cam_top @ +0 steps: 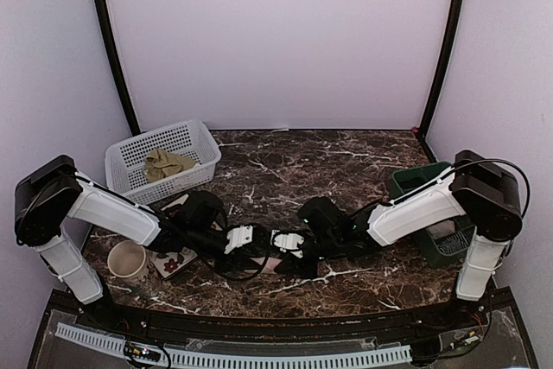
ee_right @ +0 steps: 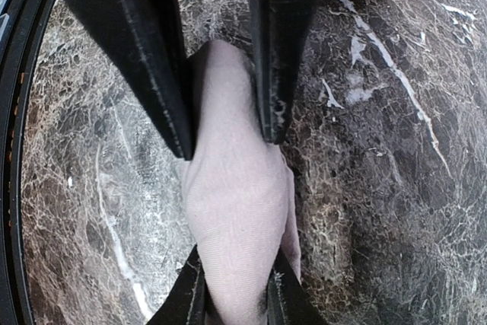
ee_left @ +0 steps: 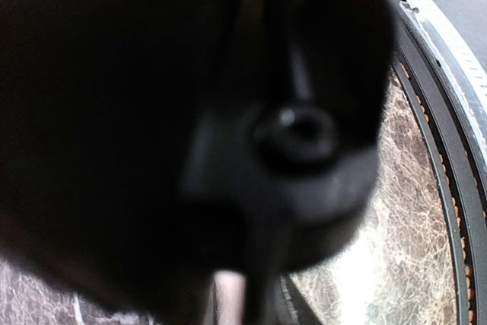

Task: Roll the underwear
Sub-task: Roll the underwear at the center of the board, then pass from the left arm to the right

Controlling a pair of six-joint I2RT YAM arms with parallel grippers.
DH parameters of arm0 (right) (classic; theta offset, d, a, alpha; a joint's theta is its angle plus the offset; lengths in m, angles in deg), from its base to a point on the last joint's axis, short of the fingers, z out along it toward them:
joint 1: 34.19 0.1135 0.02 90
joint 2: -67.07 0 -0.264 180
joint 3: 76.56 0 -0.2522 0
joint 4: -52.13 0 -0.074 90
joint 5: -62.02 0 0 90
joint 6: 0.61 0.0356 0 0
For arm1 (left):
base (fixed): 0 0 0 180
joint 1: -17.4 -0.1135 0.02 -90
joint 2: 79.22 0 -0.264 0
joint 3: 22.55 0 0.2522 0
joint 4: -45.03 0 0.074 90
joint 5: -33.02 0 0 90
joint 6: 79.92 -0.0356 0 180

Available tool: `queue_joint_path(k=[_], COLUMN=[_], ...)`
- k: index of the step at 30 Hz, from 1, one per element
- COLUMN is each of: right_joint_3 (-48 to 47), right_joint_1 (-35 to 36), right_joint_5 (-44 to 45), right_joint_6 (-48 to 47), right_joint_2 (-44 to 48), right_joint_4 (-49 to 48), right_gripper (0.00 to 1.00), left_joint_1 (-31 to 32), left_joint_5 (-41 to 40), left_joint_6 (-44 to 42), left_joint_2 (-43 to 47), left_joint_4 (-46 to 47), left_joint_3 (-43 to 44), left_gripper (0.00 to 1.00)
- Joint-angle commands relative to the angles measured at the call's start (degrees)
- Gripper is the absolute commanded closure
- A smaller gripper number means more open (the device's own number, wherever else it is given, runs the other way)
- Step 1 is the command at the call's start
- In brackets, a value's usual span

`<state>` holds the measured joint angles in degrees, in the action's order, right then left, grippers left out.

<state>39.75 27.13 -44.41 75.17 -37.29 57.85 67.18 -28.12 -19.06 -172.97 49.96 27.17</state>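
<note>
Two black fingers point(ee_right: 152, 51) of the right gripper point(ee_right: 226, 135) are pressed onto the pink underwear point(ee_right: 236, 203), one on each side, so the cloth is pinched between them. The fingers are long, flat and pointed, with pale scuffed edges. The underwear is seen as a soft, smooth roll, fat in the middle and thinner at both ends. It lies on the table point(ee_right: 380, 150), at the near edge, between the two arms.

From the other end, the left gripper point(ee_right: 236, 253) is still closing on the roll, with its two dark fingertips around the cloth. So the roll is held at one end only, with the two grippers pointing at each other. The table top is made of dark brown stone with thin white lines all over it.

In the left wrist view, almost everything is hidden by a big dark blurry shape. Only a little pink and some stone can be made out.

From above, the left arm point(cam_top: 112, 209) and the right arm point(cam_top: 415, 209) are seen stretched low over the table and bent in toward the middle, where they meet. Their white covers are smooth and shiny.

Farther out on the left, a cream cup point(cam_top: 128, 259) is seen beside the left arm. Behind it, the olive underwear point(cam_top: 168, 163) is lying crumpled in a white basket point(cam_top: 121, 157) full of small holes. On the right, a green bin point(cam_top: 410, 181) is standing.
</note>
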Motion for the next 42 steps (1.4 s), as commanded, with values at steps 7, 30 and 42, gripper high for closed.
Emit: queue_joint_path(k=[7, 30, 42], right_joint_3=[2.6, 14.0, 10.5], right_joint_1=[-1.0, 1.0, 3.6], right_joint_5=[4.7, 13.1, 15.4], right_joint_6=[1.1, -5.2, -9.5], right_joint_2=[1.2, 15.5, 9.2], right_joint_4=[2.6, -10.5, -13.0], right_gripper=[0.80, 0.46, 0.44], left_joint_1=[0.5, -6.4, -7.8], left_joint_5=[-2.3, 16.0, 21.0], left_joint_6=[1.3, 3.3, 2.8], left_joint_2=[-2.2, -13.2, -17.9], left_joint_4=[-4.7, -27.0, -31.2], left_joint_3=[-2.2, 15.5, 20.0], left_gripper=[0.87, 0.95, 0.95])
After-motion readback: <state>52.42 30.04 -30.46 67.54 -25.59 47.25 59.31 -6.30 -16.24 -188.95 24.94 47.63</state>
